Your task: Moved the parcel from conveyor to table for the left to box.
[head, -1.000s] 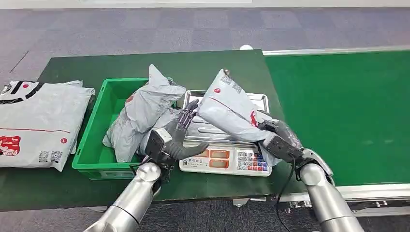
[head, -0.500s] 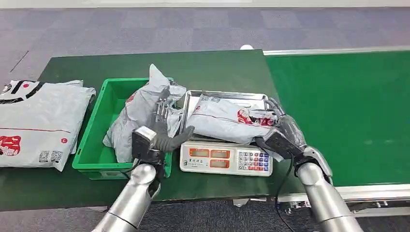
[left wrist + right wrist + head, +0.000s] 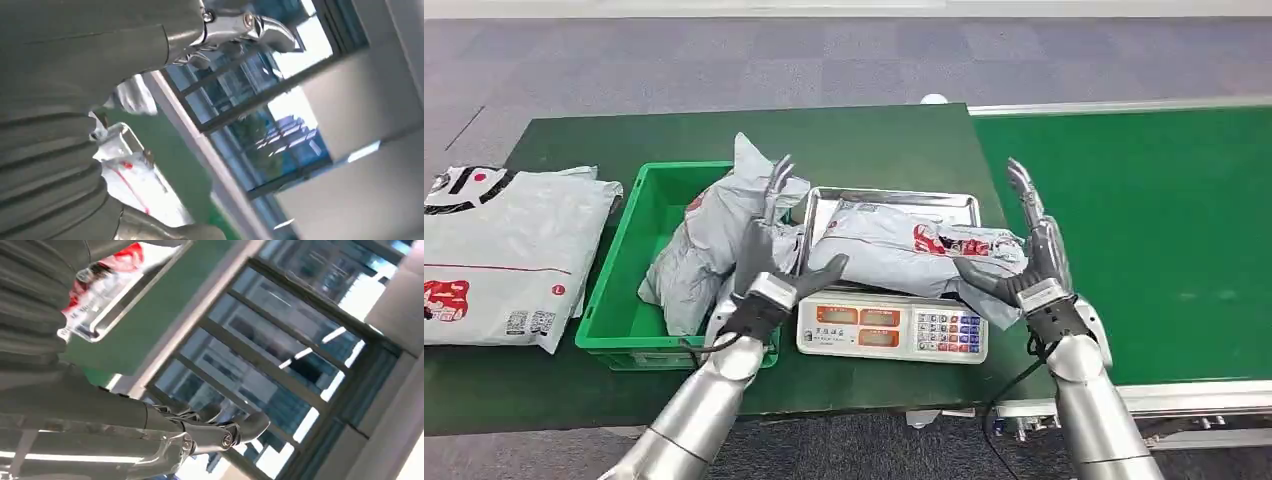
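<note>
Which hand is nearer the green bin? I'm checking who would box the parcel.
Left. The left hand is raised at the green bin's right edge; the right hand is beyond the scale.

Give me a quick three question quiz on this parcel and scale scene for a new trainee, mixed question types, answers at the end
1. True or false: the right hand grips the parcel.
2. Where does the parcel lie?
A. in the green bin
B. on the scale
C. on the conveyor
3. Fill in: the left hand, fingers apart, is raised between the scale and the ______.

Key
1. False: its fingers are spread upward and hold nothing.
2. B: it rests on the scale's metal tray.
3. Bin, which holds other grey parcels.
</note>
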You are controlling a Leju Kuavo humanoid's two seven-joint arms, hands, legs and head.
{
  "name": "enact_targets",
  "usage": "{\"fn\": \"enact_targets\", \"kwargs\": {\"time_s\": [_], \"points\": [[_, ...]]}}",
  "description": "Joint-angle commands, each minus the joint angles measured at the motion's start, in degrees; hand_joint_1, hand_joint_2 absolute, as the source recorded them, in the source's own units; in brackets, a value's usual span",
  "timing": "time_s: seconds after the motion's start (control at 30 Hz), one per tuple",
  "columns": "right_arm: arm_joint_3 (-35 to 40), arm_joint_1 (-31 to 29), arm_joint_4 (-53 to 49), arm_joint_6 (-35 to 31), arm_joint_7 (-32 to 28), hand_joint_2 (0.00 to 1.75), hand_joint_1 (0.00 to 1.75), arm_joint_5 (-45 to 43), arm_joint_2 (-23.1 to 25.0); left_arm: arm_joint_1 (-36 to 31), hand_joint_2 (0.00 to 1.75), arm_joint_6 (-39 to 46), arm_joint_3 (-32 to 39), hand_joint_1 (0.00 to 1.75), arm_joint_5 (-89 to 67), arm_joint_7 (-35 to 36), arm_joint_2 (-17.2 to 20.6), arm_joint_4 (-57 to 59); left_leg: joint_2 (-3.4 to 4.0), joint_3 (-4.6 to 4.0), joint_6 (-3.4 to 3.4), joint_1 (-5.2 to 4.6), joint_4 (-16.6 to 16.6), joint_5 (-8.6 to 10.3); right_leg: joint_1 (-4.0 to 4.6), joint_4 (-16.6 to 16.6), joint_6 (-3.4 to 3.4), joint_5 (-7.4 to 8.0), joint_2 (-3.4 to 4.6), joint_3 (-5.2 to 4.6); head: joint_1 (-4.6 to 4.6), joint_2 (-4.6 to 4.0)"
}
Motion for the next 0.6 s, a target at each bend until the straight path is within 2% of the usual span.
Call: {"fn": "enact_targets", "kwargs": {"time_s": [0.03, 0.07, 0.1, 0.13, 0.2, 0.23, 0.37, 0.4, 0.47, 0.6], "points": [[-5.7, -3.2, 1.5, -1.8, 0.3, 1.75, 0.00, -4.2, 3.6, -17.6, 1.75, -3.3, -10.3, 0.00, -14.3, 8.9, -4.5, 28.7, -0.11, -0.02, -0.02, 0.05, 0.1, 0.04, 0.06, 0.0, -0.07, 0.01, -0.16, 0.06, 0.00, 0.00], [-6.1, -3.0, 1.3, -2.0, 0.0, 1.75, 0.00, -4.8, 3.8, -19.3, 1.75, -3.5, -12.1, 0.00, -17.2, 12.9, -5.0, 31.0, -0.10, 0.02, -0.03, 0.07, 0.0, 0.04, 0.09, 0.0, -0.10, 0.02, -0.17, 0.12, 0.00, 0.00], [-6.0, -2.9, 1.1, -2.1, 0.0, 1.75, 0.00, -4.8, 3.7, -19.6, 1.75, -3.7, -12.1, 0.00, -17.5, 13.5, -5.4, 31.2, -0.10, -0.03, -0.02, 0.06, 0.1, 0.03, 0.08, 0.0, -0.07, 0.03, -0.14, 0.07, 0.00, 0.00], [-6.1, -2.6, 0.7, -2.1, -0.1, 1.75, 0.00, -5.0, 3.7, -21.5, 1.75, -5.8, -15.2, 0.00, -21.8, 19.0, -5.9, 34.0, -0.11, -0.02, -0.01, 0.04, 0.1, 0.03, 0.05, 0.0, -0.05, 0.02, -0.14, 0.06, -0.02, 0.00], [-6.3, -2.4, 0.2, -2.1, -0.1, 1.75, 0.00, -5.2, 3.9, -21.7, 1.75, -6.9, -15.0, 0.00, -21.4, 21.5, -5.9, 33.7, -0.04, -0.01, -0.02, 0.05, 0.1, 0.01, 0.07, 0.0, -0.05, 0.04, -0.07, 0.06, 0.00, 0.00], [-6.2, -2.3, -0.5, -2.1, 0.1, 1.75, 0.00, -5.2, 4.0, -22.5, 1.75, -9.4, -16.9, 0.00, -22.8, 26.2, -5.9, 34.4, -0.02, 0.07, -0.04, 0.05, 0.0, 0.00, 0.07, -0.1, -0.09, 0.04, -0.08, 0.14, -0.02, 0.00], [-5.4, -2.9, -1.0, -2.2, 1.1, 1.75, 0.00, -3.8, 4.1, -23.6, 1.75, -15.6, -20.7, 0.00, -22.2, 34.3, -5.9, 35.0, 0.10, 0.06, -0.05, 0.07, 0.0, -0.02, 0.09, 0.0, -0.10, 0.05, 0.10, 0.06, 0.00, 0.00], [-5.3, -3.0, -0.9, -2.2, 1.2, 1.75, 0.00, -3.7, 4.1, -23.3, 1.75, -15.3, -21.0, 0.00, -22.2, 34.5, -5.9, 35.1, 0.09, 0.04, -0.03, 0.02, 0.0, -0.01, 0.04, 0.0, -0.07, 0.05, 0.09, 0.02, 0.00, 0.00], [-5.2, -3.4, -0.2, -2.2, 1.4, 1.75, 0.00, -3.6, 3.9, -23.5, 1.75, -21.9, -23.2, 0.00, -20.5, 37.6, -5.9, 36.3, 0.11, 0.06, -0.03, 0.07, 0.0, -0.02, 0.09, 0.0, -0.08, 0.05, 0.11, 0.06, 0.00, 0.00], [-5.1, -4.4, 1.6, -2.0, 1.8, 1.75, 0.00, -3.7, 3.5, -22.9, 1.75, -23.8, -25.6, 0.00, -19.4, 39.2, -5.9, 37.8, 0.14, 0.07, -0.02, 0.02, 0.0, -0.01, 0.04, 0.0, -0.06, 0.06, 0.13, 0.05, 0.00, 0.00]]}}
